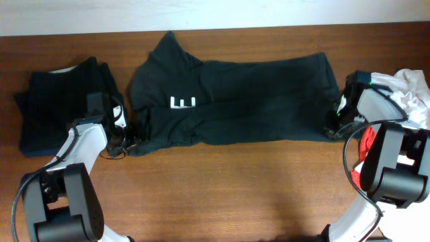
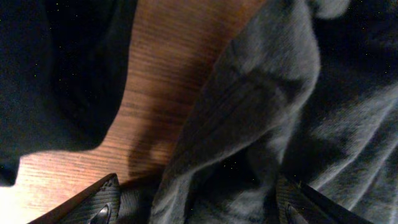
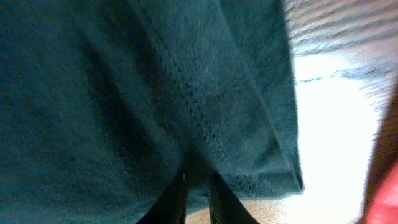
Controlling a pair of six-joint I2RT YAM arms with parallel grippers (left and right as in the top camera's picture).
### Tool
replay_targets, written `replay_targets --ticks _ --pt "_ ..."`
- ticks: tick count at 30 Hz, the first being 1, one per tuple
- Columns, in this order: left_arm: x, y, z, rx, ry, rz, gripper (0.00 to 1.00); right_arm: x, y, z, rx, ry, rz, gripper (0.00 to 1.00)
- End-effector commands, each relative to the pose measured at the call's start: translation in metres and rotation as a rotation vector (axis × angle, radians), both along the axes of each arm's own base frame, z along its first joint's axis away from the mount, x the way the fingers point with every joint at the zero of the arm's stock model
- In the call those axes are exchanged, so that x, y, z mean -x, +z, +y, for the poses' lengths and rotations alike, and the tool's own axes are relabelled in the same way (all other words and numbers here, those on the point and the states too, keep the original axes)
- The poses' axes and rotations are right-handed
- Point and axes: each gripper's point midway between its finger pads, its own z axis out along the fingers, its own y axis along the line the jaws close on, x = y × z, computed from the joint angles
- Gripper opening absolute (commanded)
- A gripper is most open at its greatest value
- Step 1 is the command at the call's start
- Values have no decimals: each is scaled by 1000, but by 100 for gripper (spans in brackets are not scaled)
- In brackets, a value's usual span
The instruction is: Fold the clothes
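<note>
A dark green shirt (image 1: 235, 101) with a small white label lies spread across the middle of the table. My left gripper (image 1: 129, 139) is at the shirt's lower left corner. In the left wrist view its jaws (image 2: 198, 208) are wide apart, with a bunched fold of the shirt (image 2: 249, 124) between them. My right gripper (image 1: 336, 122) is at the shirt's lower right corner. In the right wrist view its jaws (image 3: 196, 199) are nearly together, pinching the hemmed edge of the shirt (image 3: 155, 93).
A folded stack of dark clothes (image 1: 57, 101) sits at the far left, close to the left arm. A pile of white and red clothes (image 1: 411, 94) lies at the right edge. Bare wooden table (image 1: 235, 188) runs along the front.
</note>
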Motion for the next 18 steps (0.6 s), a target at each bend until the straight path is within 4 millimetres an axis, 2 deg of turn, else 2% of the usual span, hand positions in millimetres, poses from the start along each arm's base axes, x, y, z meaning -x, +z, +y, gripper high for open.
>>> replay_targets --ticks 1,2,3,4,6,8,10,11,13,14,18 --pt "5 -3 0 -5 -6 16 80 18 -8 -9 63 -42 59 17" --pt "6 -3 -3 7 -9 21 80 34 -5 -26 158 -123 120 17" --pt "6 -2 -4 18 -11 23 80 43 -2 -33 192 -159 150 17" --pt "4 8 -9 41 -34 11 80 48 -2 -36 190 -174 165 18" --pt "-9 35 -8 34 -37 -51 80 50 -3 -39 172 -194 164 18" --pt "-24 71 -8 15 -64 -166 80 50 -3 -40 169 -199 164 18" --pt "-35 85 -15 3 -91 -242 80 48 -4 -36 146 -205 157 18" --pt "-40 84 -18 -18 -103 -253 75 48 -4 -36 146 -205 154 18" --pt "-47 77 -18 -52 -106 -257 51 48 -4 -36 146 -205 153 18" --pt "-49 71 -16 -66 -104 -250 47 48 -4 -36 146 -205 153 18" --pt "-45 17 -10 -87 -96 -115 49 47 -4 -36 146 -205 150 18"
